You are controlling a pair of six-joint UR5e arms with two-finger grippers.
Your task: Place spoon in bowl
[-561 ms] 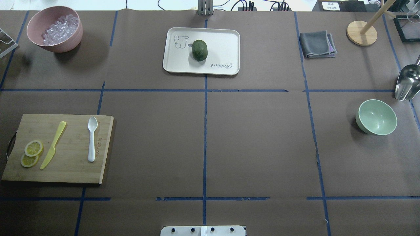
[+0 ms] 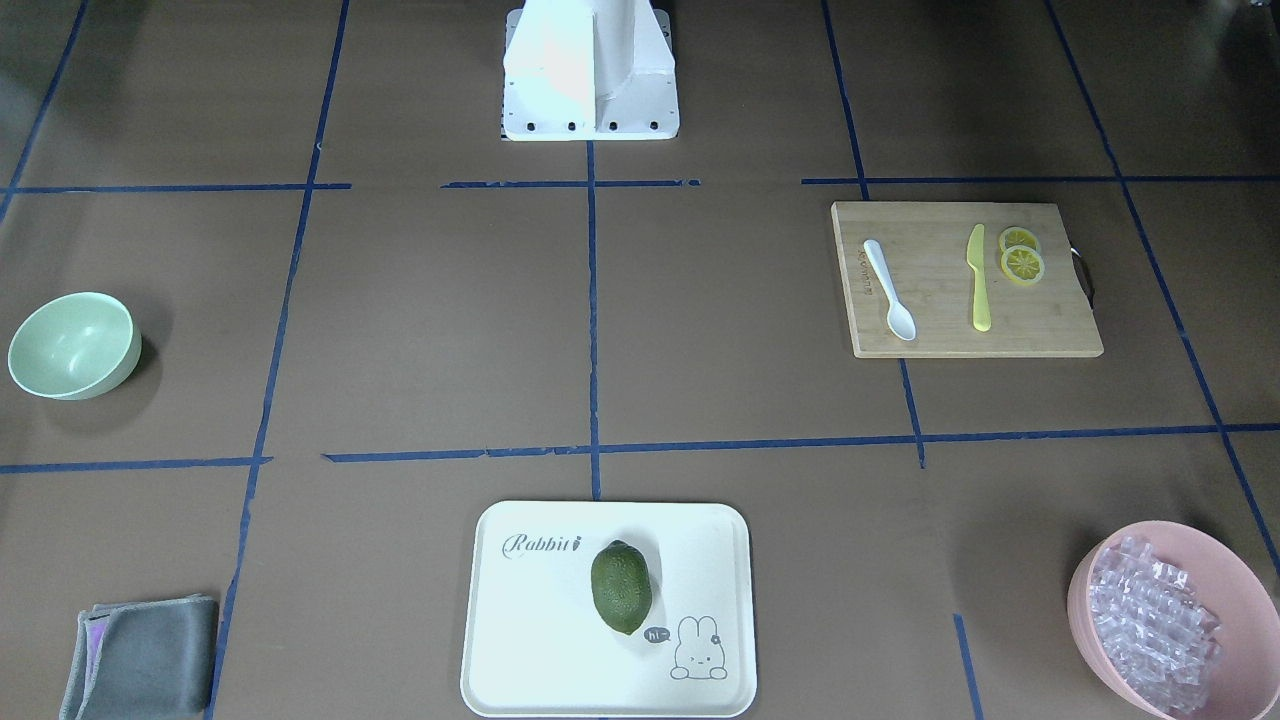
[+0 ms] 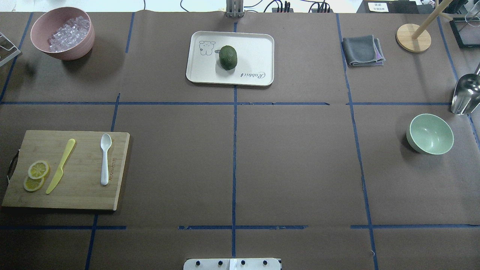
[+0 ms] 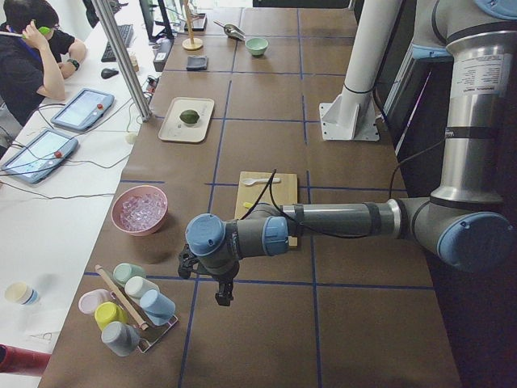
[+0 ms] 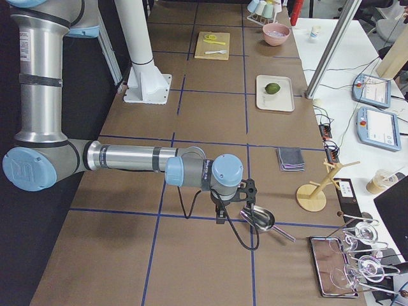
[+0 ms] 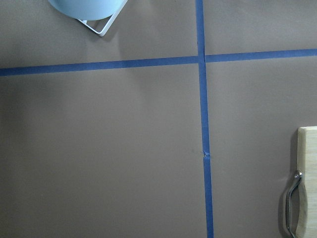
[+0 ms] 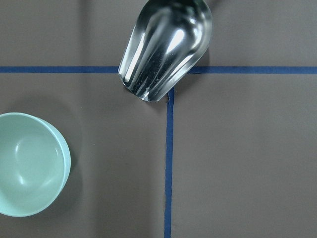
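The spoon [image 3: 105, 159] lies flat on a wooden cutting board [image 3: 82, 191] at the lower left of the overhead view. Its scoop points toward the top of the frame, and it sits just right of a yellow knife [image 3: 60, 166] and two lemon slices [image 3: 38, 170]. The bowl [image 3: 430, 134] stands upright at the far right of that view, well apart from the board. A metal scoop [image 3: 465, 93] lies near it at the right edge.

A tray [image 3: 255, 45] holding a green fruit [image 3: 228, 57] sits at top centre. A pink bowl [image 3: 75, 47] of clear pieces is at upper left and a folded grey cloth [image 3: 363, 50] at upper right.

The left gripper [image 4: 220, 295] hangs over the table at the lower left of the left side view. The right gripper [image 5: 220, 217] hangs near the metal scoop in the right side view. Both are wide open.
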